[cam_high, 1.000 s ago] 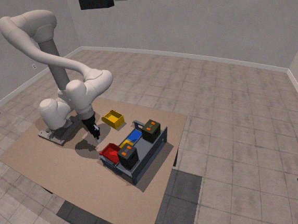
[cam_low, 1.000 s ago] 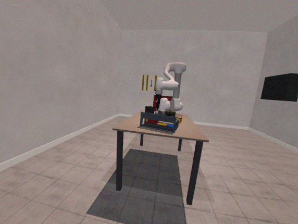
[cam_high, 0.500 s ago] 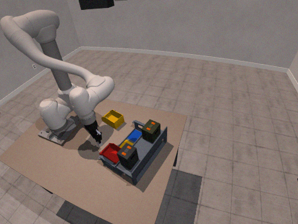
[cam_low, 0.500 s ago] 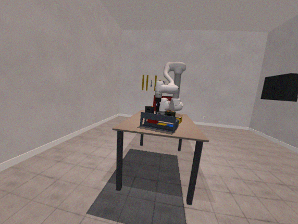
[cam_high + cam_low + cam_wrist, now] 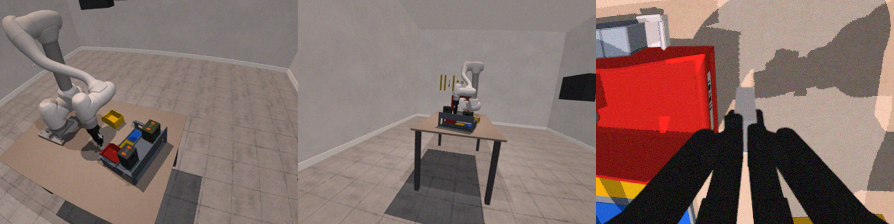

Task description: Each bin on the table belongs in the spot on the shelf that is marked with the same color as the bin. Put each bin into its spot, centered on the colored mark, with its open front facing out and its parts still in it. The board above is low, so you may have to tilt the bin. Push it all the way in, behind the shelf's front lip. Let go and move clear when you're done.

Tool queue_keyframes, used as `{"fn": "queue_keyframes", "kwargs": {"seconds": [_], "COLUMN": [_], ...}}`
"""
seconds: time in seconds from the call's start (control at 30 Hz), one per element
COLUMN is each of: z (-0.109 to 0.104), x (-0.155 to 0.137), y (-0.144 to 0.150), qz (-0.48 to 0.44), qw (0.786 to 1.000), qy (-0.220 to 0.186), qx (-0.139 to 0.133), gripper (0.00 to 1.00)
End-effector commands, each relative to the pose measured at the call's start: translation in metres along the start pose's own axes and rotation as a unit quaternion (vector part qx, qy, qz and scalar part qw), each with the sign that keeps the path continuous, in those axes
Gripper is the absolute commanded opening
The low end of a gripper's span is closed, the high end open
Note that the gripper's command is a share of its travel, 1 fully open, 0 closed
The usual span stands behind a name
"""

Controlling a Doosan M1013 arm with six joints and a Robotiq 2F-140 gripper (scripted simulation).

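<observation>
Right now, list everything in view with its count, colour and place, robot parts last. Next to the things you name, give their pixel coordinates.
Bin [image 5: 118, 123] [image 5: 477, 120]: one, yellow, on the table, away from the shelf.
Bin [image 5: 111, 154] [image 5: 651, 95]: one, red, at the shelf's front, on one end.
Shelf [image 5: 164, 135] [image 5: 457, 116]: one, grey-blue, on the table.
Marks: one yellow [image 5: 126, 142] [image 5: 460, 124], one blue [image 5: 134, 135] [image 5: 468, 125], on the lower board.
Cases: two, dark with orange patches, on the upper board: one [image 5: 128, 157] [image 5: 447, 109] near the red bin, one [image 5: 151, 131] [image 5: 468, 113] at the other end.
Table [image 5: 78, 179] [image 5: 423, 125]: one, brown top, dark legs, under everything.
Box: one, black [image 5: 96, 3] [image 5: 578, 87], up at the wall.
Strips [image 5: 441, 82]: several, yellow, back wall.
Arm [image 5: 32, 49] [image 5: 467, 91]: one, white and grey, on the table.
Gripper [image 5: 101, 145] [image 5: 455, 112] [image 5: 745, 100]: one, black, shut, beside the red bin.

The pincer [image 5: 101, 145] [image 5: 455, 112] [image 5: 745, 100] has come lower and closer to the red bin [image 5: 110, 153] [image 5: 450, 121] [image 5: 653, 95], which now lies just beside its tips; a second ago a wider space lay between them.
</observation>
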State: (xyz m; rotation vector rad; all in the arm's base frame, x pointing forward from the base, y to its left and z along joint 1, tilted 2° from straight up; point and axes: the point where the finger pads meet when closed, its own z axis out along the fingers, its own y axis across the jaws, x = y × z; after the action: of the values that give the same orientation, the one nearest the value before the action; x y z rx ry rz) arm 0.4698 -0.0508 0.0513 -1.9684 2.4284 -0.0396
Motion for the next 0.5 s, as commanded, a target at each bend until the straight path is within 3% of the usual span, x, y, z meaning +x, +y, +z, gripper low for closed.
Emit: {"fn": "queue_keyframes", "kwargs": {"seconds": [0.0, 0.47], "z": [0.0016, 0.0084], "x": [-0.0001, -0.0001], "y": [0.0, 0.0], "qz": [0.0, 0.0], "qw": [1.0, 1.0], "qy": [0.0, 0.0], "qx": [0.0, 0.0], "gripper": [0.1, 0.1]}}
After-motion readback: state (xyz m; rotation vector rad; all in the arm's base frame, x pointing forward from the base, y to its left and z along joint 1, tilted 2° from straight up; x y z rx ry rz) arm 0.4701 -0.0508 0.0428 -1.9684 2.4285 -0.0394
